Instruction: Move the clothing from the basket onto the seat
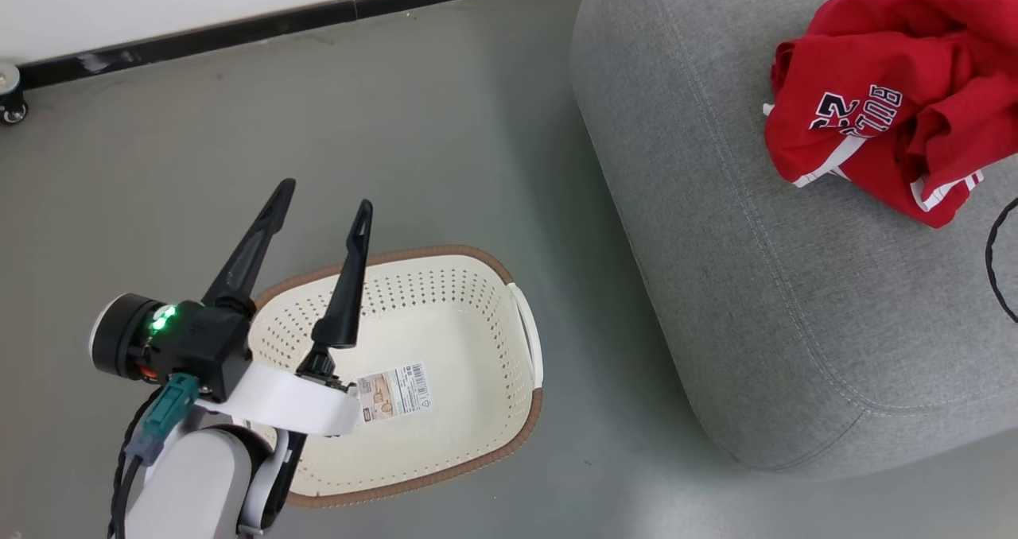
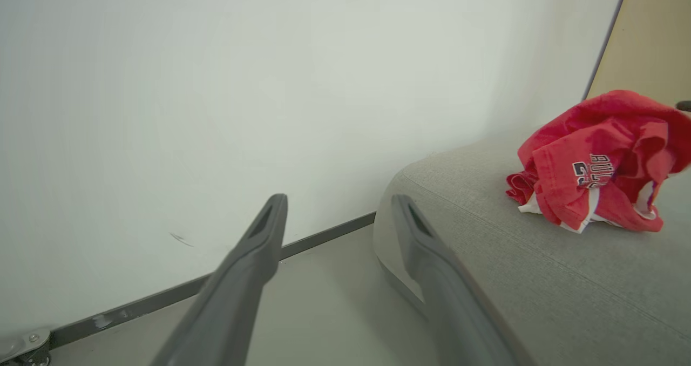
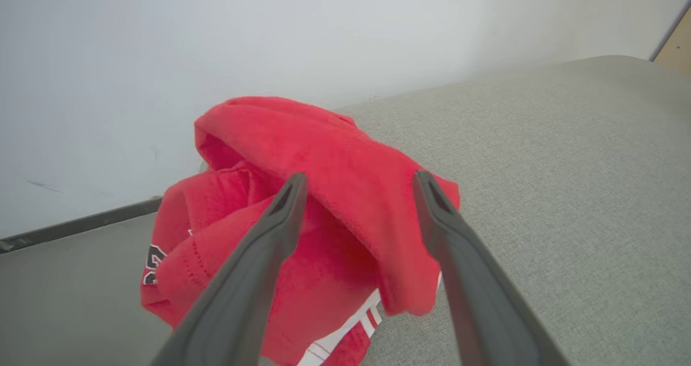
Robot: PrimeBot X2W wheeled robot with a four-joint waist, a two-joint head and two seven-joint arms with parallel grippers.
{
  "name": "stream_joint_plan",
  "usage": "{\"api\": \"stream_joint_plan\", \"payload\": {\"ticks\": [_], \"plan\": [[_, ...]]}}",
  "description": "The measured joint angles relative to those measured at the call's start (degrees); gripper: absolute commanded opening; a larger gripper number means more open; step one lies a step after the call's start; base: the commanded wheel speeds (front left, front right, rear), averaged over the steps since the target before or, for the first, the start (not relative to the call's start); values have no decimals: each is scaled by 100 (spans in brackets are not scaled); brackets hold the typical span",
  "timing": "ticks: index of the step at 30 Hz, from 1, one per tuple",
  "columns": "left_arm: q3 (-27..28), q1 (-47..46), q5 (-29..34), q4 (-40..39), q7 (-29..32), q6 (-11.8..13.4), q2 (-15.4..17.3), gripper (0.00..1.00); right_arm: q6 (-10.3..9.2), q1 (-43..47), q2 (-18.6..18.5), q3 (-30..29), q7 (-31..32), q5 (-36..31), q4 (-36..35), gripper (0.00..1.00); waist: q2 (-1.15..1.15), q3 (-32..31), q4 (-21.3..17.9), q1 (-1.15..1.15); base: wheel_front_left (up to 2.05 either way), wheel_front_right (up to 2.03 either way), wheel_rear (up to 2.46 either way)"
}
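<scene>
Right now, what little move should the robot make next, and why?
Probably close the right claw on the fold between its fingers: it stands open over the red clothes, which lie on the grey seat, and the basket holds no clothing.

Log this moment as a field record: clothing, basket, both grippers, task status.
clothing: red sports garments, bunched in one heap on the seat
basket: on the floor beside the seat, paper label inside, no clothing seen in it
left gripper: open, above the basket, holding nothing
right gripper: open, fingers either side of a fold of the clothing
task status: looks incomplete
</scene>
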Motion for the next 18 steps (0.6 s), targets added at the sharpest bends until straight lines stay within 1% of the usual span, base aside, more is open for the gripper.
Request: {"api": "stream_joint_plan", "payload": {"ticks": [6, 13, 18], "plan": [[144, 75, -24, 97, -74, 74, -30, 100, 0, 46, 16, 267, -4, 111, -438, 100, 0, -142, 21, 0, 0, 0, 0], [341, 243, -185, 244, -122, 226, -85, 100, 0, 193, 82, 601, -20, 110, -921, 100, 0, -332, 126, 0, 0, 0, 0], [476, 366, -207, 341, -175, 366, -121, 100, 0, 253, 144, 781, -151, 107, -1227, 100, 0, -481, 244, 0, 0, 0, 0]]}}
